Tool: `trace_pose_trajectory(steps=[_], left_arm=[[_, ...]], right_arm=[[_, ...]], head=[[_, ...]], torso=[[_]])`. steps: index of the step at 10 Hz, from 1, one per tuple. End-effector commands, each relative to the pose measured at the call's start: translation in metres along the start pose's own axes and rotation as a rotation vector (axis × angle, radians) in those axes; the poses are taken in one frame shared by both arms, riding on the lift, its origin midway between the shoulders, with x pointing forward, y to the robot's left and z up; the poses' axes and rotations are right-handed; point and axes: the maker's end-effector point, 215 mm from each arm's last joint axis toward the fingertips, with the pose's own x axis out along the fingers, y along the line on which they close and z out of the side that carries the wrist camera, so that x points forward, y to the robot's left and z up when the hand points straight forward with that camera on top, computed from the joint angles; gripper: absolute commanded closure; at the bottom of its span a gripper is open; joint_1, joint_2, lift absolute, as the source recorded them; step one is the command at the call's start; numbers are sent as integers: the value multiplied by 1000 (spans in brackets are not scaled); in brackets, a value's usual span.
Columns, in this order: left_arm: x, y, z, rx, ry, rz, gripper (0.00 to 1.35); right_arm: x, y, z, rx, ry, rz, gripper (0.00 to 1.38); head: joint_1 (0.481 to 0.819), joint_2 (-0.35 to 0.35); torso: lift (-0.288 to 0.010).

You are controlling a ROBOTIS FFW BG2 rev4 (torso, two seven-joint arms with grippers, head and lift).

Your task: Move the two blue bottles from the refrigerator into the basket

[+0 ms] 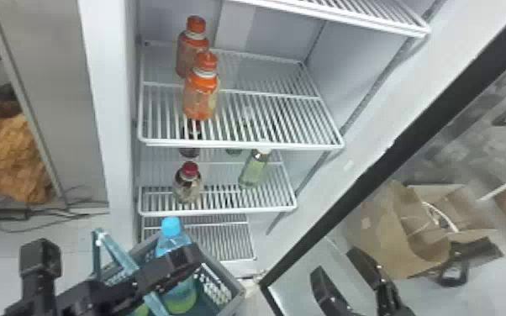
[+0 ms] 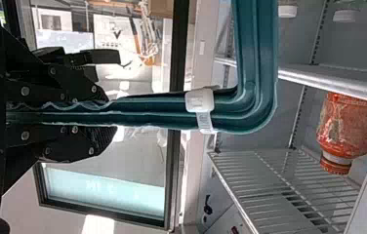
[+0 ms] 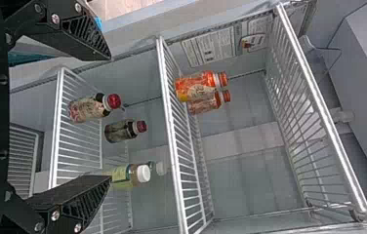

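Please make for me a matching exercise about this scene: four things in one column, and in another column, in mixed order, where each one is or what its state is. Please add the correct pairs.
Things
1. blue-capped bottle
2. orange-capped bottles
3. left gripper
4. right gripper

Places and states
A. shut on the handle
B. on a wire shelf, one level above the red-capped bottles
C. fingers apart, holding nothing
D. standing in the basket

Right pairs: 1-D, 2-B, 3-A, 4-C
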Motion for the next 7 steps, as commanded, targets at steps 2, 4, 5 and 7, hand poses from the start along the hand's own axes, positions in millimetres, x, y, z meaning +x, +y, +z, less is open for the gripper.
trace_pose_trajectory(steps=[2, 4, 5, 7], left_arm=[[0, 0, 0, 0, 0, 0, 1202], [0, 0, 0, 0, 0, 0, 1202], [0, 0, 0, 0, 0, 1, 1202], [0, 1, -1, -1, 2, 2, 1202]], right_arm=[[0, -1, -1, 7, -2, -2, 191], [1, -2, -4, 15, -1, -4, 191], [1, 0, -5, 20, 0, 0, 191], [2, 0, -7, 29, -2, 1, 191]], head=[[695, -350], [695, -350], [695, -350], [695, -350]], torso=[[0], [0], [0], [0]])
